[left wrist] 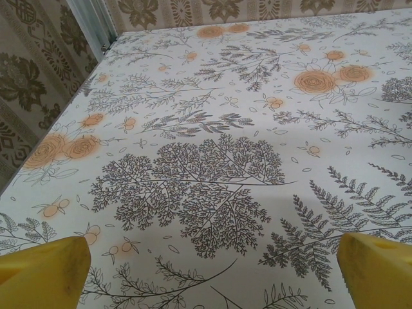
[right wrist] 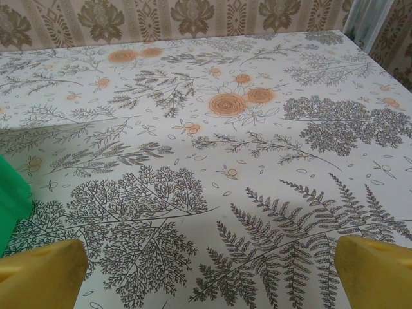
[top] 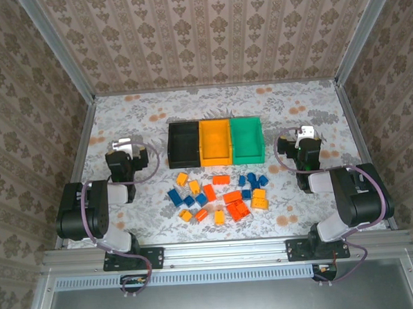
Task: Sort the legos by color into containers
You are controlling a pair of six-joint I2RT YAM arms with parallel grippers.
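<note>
Nearest, at the front rail, the two arm bases (top: 133,256) sit well apart. Just past them, between the arms, the legos (top: 219,195) lie loose on the flowered cloth (top: 149,116), with blue, orange and yellow mixed in a patch wider across than deep. The bricks point every which way with no shared axis, all of them outside the bins.

Just behind the patch the bins stand side by side in a row running left to right: black bin (top: 184,143), orange bin (top: 215,141), green bin (top: 247,140). Each has its long axis running near to far, open top up.

Level with that row, the left gripper (top: 125,145) sits left of the black bin and the right gripper (top: 305,134) right of the green bin. Both are apart from the bins and aimed at the far wall (top: 207,37).

The top view takes in legos and bins together but is too coarse to show the jaws. The wrist views give that. The left fingers (left wrist: 42,273) stand at the frame's bottom corners, spread wide over bare cloth, and the right fingers (right wrist: 376,273) are the same, holding nothing. The right wrist view also catches the green bin's edge at its left margin, while the left wrist view looks out to a metal post (left wrist: 96,26) at the far left corner
</note>
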